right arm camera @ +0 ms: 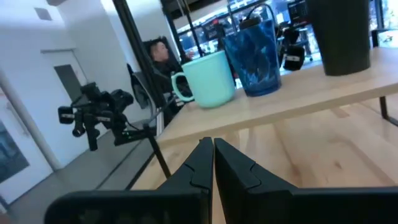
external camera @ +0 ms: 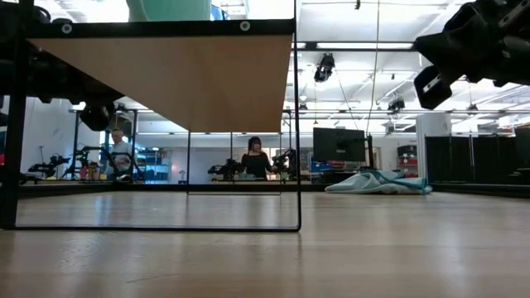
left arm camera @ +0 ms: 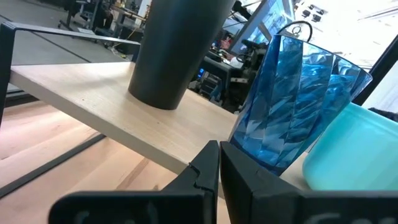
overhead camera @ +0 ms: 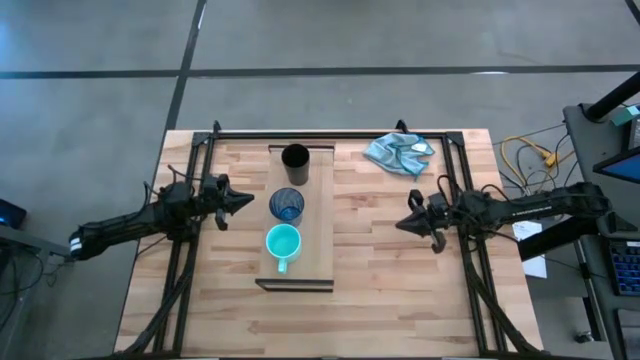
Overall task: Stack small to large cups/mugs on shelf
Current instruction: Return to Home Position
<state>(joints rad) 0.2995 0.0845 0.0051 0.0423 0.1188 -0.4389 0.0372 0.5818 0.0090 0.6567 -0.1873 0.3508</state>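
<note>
Three vessels stand in a row by their bases on the pale wooden shelf [overhead camera: 318, 225]: the black cup [overhead camera: 295, 157] at the far end, the translucent dark blue cup [overhead camera: 287, 205] in the middle, the turquoise mug [overhead camera: 283, 243] nearest, its handle toward the near edge. My left gripper [overhead camera: 245, 200] hovers shut just left of the shelf, level with the blue cup [left arm camera: 292, 106]. My right gripper [overhead camera: 402, 222] hovers shut to the right of the shelf. The right wrist view shows the mug [right arm camera: 208, 78], blue cup [right arm camera: 254, 56] and black cup [right arm camera: 339, 34] on the board.
A crumpled light blue cloth [overhead camera: 400, 152] lies at the table's far right corner. The shelf rests on a thin black metal frame [external camera: 296, 124] raised above the slatted tabletop [overhead camera: 400, 290]. People [external camera: 254, 157] stand in the room beyond the table.
</note>
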